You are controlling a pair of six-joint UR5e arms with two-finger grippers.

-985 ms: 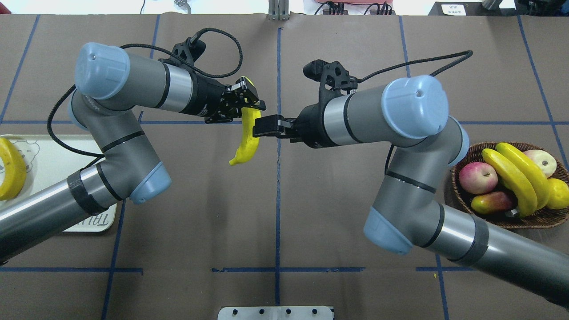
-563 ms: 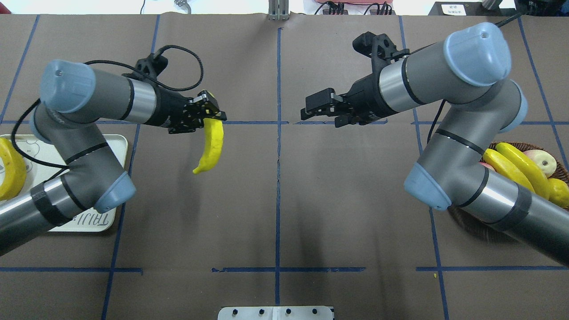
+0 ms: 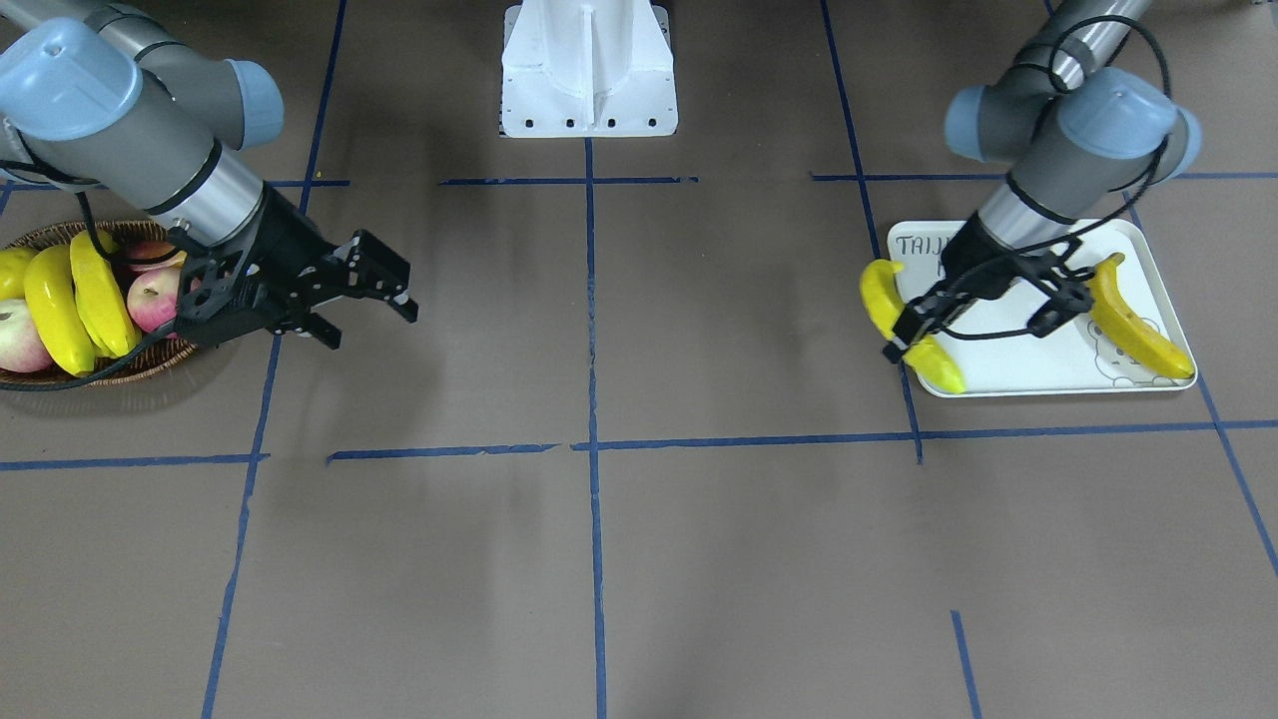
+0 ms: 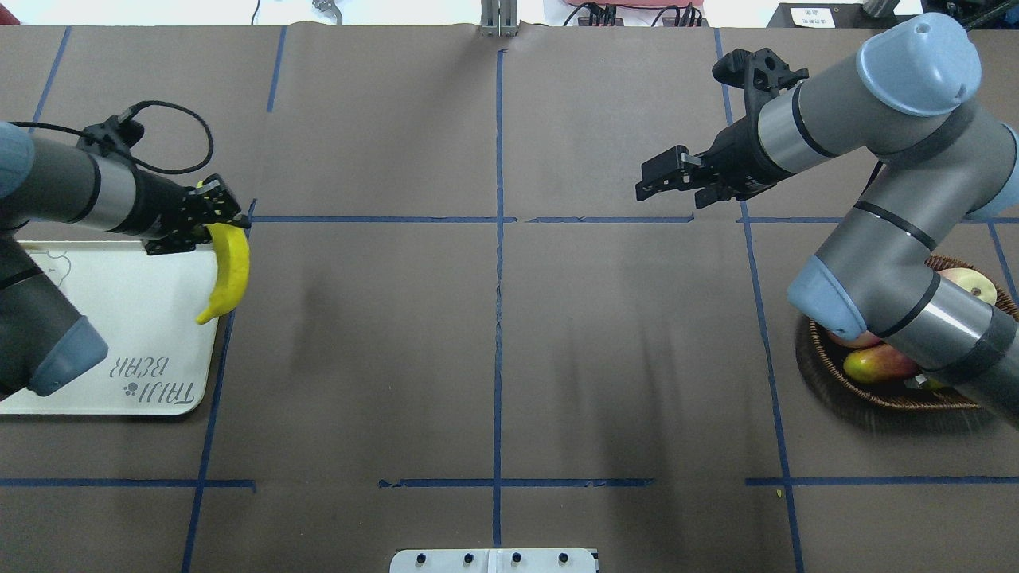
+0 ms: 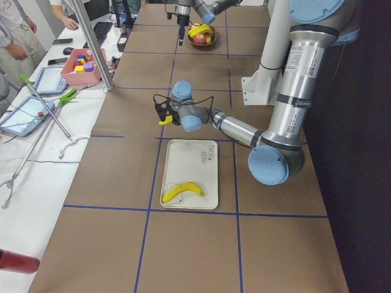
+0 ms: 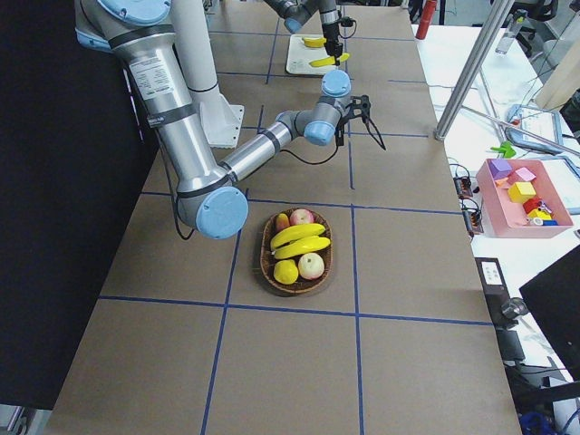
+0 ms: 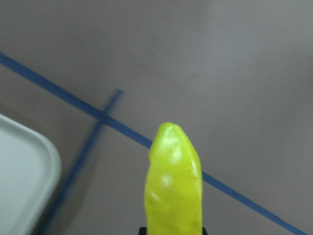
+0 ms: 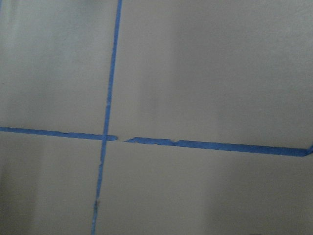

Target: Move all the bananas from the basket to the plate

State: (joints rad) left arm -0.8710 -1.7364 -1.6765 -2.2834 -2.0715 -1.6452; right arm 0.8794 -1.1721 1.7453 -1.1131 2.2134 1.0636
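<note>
Moved: left gripper (image 4: 219, 215) has carried one banana (image 4: 228, 270) from the table's (image 4: 493, 358) middle to the plate's (image 4: 119, 318) rim nearest table centre. Banana: bright yellow, curved, held roughly level over that rim, middle clenched between the fingers. Another banana (image 3: 1138, 330) lies along the plate's opposite edge. Right gripper (image 4: 646, 185): fingers spread, empty. Basket (image 4: 828, 390): two bananas (image 3: 55, 310) among apples (image 3: 150, 298).
</note>
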